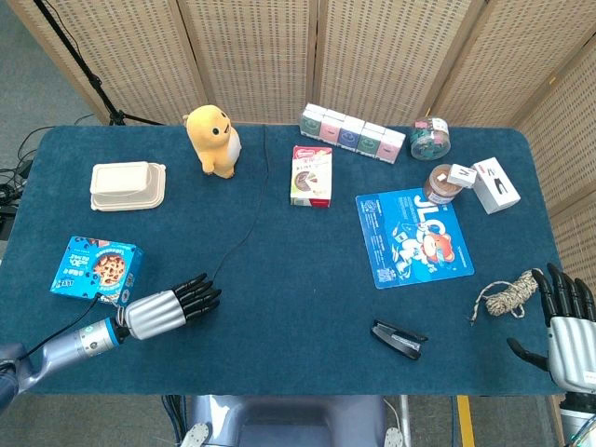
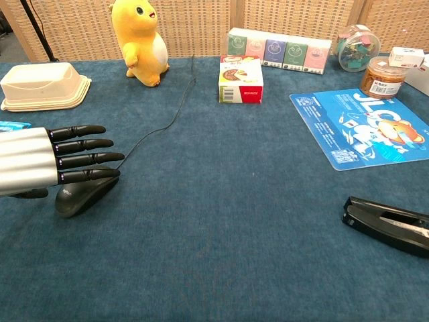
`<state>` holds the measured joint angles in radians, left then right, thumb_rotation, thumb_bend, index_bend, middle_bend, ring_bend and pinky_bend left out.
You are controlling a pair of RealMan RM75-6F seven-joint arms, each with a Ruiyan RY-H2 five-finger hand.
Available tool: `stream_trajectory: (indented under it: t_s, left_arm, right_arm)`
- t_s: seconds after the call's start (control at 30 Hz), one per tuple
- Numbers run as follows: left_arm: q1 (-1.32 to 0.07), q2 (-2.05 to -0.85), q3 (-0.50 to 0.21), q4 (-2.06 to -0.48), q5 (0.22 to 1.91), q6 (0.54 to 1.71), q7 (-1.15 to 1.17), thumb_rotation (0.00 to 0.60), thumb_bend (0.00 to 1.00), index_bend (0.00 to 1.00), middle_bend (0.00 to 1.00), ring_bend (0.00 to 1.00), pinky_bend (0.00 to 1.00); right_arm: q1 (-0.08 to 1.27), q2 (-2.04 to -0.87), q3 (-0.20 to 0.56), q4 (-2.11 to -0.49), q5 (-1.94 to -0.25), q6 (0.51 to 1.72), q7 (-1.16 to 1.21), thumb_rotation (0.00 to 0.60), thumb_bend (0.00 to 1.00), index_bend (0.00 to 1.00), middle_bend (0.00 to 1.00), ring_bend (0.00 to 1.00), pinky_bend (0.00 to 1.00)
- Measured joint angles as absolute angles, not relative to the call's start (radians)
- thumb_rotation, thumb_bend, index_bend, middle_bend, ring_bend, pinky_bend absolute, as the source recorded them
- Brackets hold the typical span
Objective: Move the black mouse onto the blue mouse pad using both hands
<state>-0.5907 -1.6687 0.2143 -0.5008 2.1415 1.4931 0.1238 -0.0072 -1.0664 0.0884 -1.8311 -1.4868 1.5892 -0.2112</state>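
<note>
Two silver-and-black robot hands on slim arms

The left hand (image 1: 163,310) has a ribbed silver metal palm and glossy black fingers (image 2: 80,144) with small purple marks near the silver segments; its wrist is a silver cylinder with a blue ring, on a grey forearm with a thin black cable alongside. The right hand (image 1: 568,331) shows the same silver back and black fingers.

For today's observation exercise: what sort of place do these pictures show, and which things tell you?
Probably an indoor robot test area, not a home or office. A blue-covered table holds unrelated items like a stuffed toy and stapler, wicker screens close it off, and a robot left hand reaches in.
</note>
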Motion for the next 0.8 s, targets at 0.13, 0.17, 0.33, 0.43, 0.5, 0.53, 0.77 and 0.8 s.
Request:
stream_trajectory:
  t_s: [0.13,0.17,0.33,0.43,0.5,0.53,0.77,0.8]
  left_arm:
    - [-0.593,-1.706,0.23,-0.458,2.129,1.493,0.12,0.6,0.12,0.0,0.0,0.0,0.03]
    - [-0.593,-1.713,0.233,-0.45,2.126,1.493,0.119,0.6,0.13,0.0,0.0,0.0,0.04]
    - [-0.594,-1.744,0.241,-0.413,2.105,1.502,0.086,0.6,0.24,0.1,0.02,0.04,0.17]
    - [-0.594,-1.762,0.247,-0.386,2.094,1.514,0.055,0.6,0.32,0.29,0.15,0.18,0.29]
    - [-0.594,-1.772,0.253,-0.368,2.091,1.522,0.043,0.6,0.36,0.36,0.22,0.24,0.34]
    - [-0.594,-1.779,0.257,-0.354,2.089,1.525,0.039,0.6,0.38,0.39,0.24,0.26,0.35]
    - [-0.588,-1.808,0.289,-0.3,2.072,1.514,0.022,0.6,0.42,0.49,0.32,0.33,0.4]
    - [-0.588,-1.809,0.289,-0.298,2.068,1.517,0.019,0.6,0.42,0.51,0.34,0.34,0.41]
  right_arm:
    - [-0.007,-1.063,0.09,-1.831,-1.485,1.589,-0.204,0.6,0.0,0.0,0.0,0.0,0.0]
    - [-0.007,-1.062,0.09,-1.831,-1.485,1.588,-0.203,0.6,0.0,0.0,0.0,0.0,0.0]
    - [-0.008,-1.057,0.09,-1.833,-1.484,1.588,-0.192,0.6,0.0,0.0,0.0,0.0,0.0]
    - [-0.008,-1.055,0.092,-1.833,-1.482,1.589,-0.187,0.6,0.0,0.0,0.0,0.0,0.0]
    - [-0.009,-1.054,0.092,-1.833,-1.48,1.589,-0.186,0.6,0.0,0.0,0.0,0.0,0.0]
    - [-0.008,-1.053,0.092,-1.833,-1.479,1.587,-0.185,0.6,0.0,0.0,0.0,0.0,0.0]
    - [-0.007,-1.052,0.09,-1.836,-1.479,1.581,-0.184,0.6,0.0,0.0,0.0,0.0,0.0]
    - [-0.007,-1.052,0.09,-1.836,-1.479,1.581,-0.184,0.6,0.0,0.0,0.0,0.0,0.0]
